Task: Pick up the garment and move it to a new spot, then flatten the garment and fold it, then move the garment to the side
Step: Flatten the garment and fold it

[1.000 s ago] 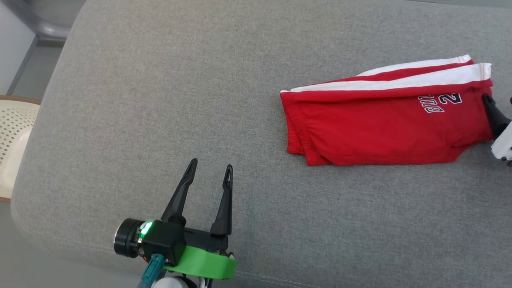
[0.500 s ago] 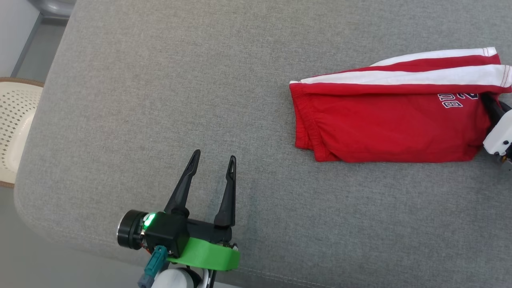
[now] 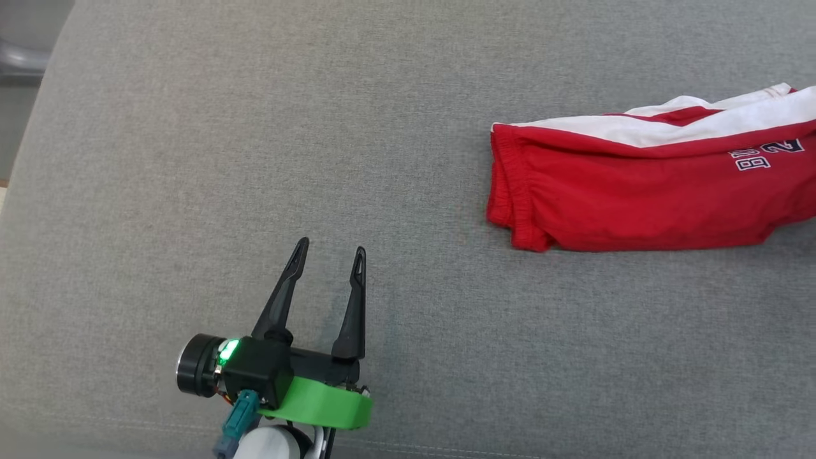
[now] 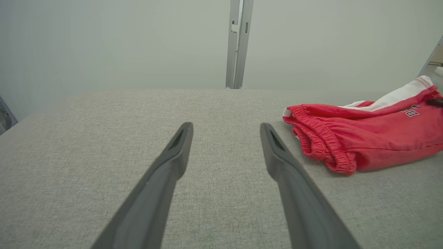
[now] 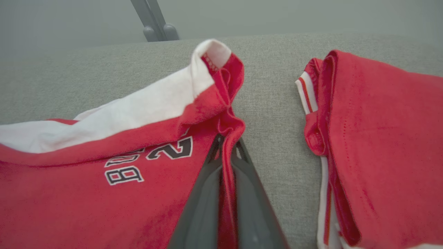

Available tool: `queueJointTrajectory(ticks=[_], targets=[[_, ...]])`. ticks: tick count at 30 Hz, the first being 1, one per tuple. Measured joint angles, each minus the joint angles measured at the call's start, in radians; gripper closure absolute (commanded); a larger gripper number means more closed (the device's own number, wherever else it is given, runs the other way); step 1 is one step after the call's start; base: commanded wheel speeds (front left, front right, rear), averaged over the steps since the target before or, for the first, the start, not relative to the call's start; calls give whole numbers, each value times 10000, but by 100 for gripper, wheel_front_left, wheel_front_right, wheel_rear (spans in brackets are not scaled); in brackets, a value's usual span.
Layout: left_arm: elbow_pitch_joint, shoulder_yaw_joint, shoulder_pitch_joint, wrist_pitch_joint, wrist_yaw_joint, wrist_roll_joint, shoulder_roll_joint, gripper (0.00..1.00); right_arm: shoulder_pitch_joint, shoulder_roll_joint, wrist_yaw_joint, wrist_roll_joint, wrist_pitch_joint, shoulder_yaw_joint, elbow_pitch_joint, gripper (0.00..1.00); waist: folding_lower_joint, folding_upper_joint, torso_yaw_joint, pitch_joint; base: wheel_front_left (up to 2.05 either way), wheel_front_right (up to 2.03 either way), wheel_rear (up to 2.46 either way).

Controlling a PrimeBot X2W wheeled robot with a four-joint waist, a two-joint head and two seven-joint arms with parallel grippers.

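**Head view.** The garment, red shorts with a white side stripe and dark-outlined lettering, lies on the grey cushion at the right of the frame. Its waistband end points toward frame centre, and its far end is cut off by the right edge. The left gripper sits at the lower left, well apart from the garment. Its fingers point up the frame and are spread, with nothing between them.

**Left wrist view.** The left gripper extends low over the cushion, with bare fabric between its fingers. The garment is at the right of the frame, elastic waistband nearest. Its far end rises toward the upper right and is cut off there. A grey upright post stands behind the cushion at top centre.

**Right wrist view.** This view supplies the grip detail. The right gripper rises from bottom centre with its fingers pressed together and a fold of the garment's red hem pinched between them. The garment occupies the lower left, and its white stripe climbs to a hem corner at upper centre. The cloth partly covers the fingertips. At the right of the frame a second red cloth piece with striped trim lies apart from the fingers, with cushion between. This piece is a separate garment.
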Motion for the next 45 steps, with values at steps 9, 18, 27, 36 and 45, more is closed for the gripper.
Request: queueJointTrajectory(ticks=[9,18,27,36,45], targets=[[173,150,58,0,-96,82,-2,0,-231,-54,0,-295,-397,527,-782,100,0,0,-433,-400,0,0,0],[282,213,382,0,-94,82,-4,0,-381,619,0,-909,-291,1120,-2165,100,0,0,-586,-1086,0,0,0],[268,104,479,-2,-84,-59,-6,0,-561,2040,0,-1300,395,1609,-2560,100,0,0,-290,-1347,0,0,0],[324,-117,479,0,-67,-284,-6,0,-927,3300,-2,-1392,1145,2313,-1875,100,0,0,192,-1400,0,0,0],[430,-215,510,0,-35,-458,-6,0,-1305,4335,-2,-1053,1091,2917,-1722,0,0,0,272,-1508,0,0,0]])
